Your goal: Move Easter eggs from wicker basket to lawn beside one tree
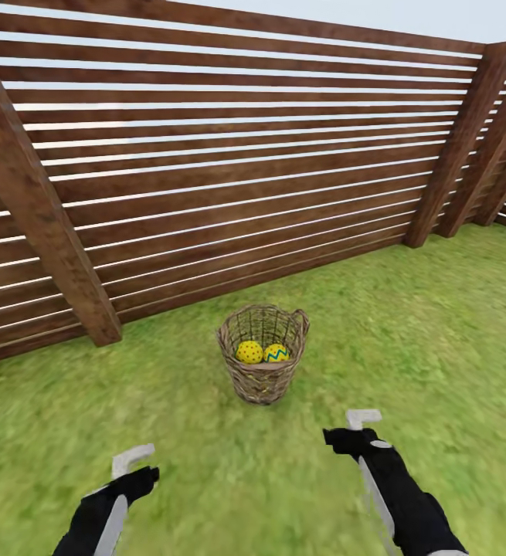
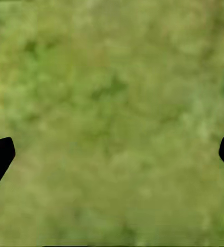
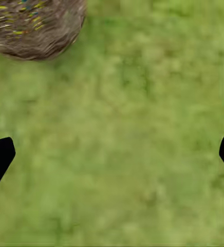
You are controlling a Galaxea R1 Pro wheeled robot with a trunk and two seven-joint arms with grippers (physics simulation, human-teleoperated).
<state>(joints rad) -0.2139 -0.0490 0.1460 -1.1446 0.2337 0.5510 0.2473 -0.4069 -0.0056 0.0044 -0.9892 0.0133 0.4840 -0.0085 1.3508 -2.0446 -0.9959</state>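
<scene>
two easter eggs (image 1: 263, 353) visible in wicker basket (image 1: 263, 384); third hidden

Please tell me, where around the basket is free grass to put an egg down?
Free lawn lies right of the wicker basket toward the fence corner, and between basket and both grippers. Behind the basket, the strip before the fence is narrow.

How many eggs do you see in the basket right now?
2: a dotted egg on the left and a zigzag egg right of it, both inside the basket. A third may be hidden underneath.
</scene>
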